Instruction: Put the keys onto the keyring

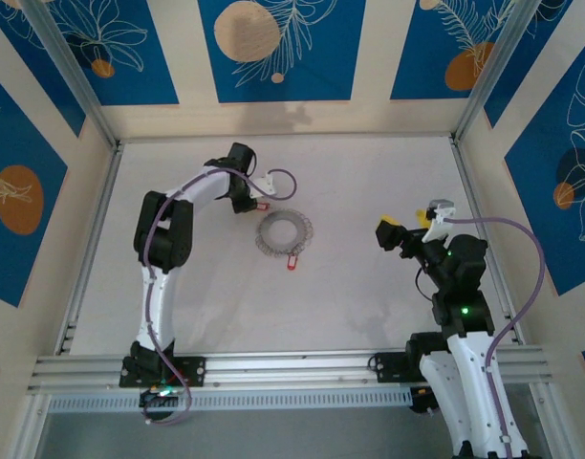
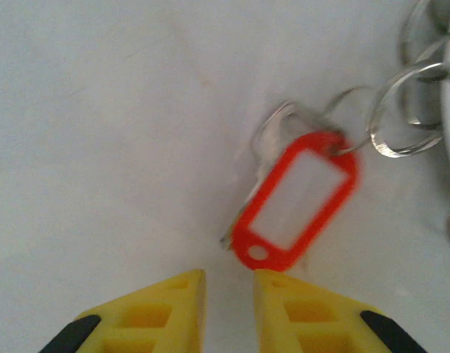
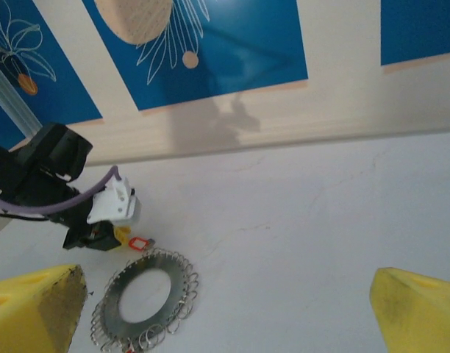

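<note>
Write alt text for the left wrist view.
A red plastic key tag with a pale window lies on the white table over a silvery metal key, beside wire loops at upper right. The yellow fingertips of the left end effector sit slightly apart below it, holding nothing.

Bright, diffuse light; tabletop [image 1: 369, 287] pale, near washed out, one soft arm shadow on the back wall [image 1: 292, 120] at upper centre. Left wrist view soft: red tag [image 2: 295, 198] smeared at its edges, wire rings [image 2: 401, 110] upper right out of focus. Right wrist view sharper mid-frame, yellow pincer fingers [image 3: 34, 309] blurred in lower corners.
</note>
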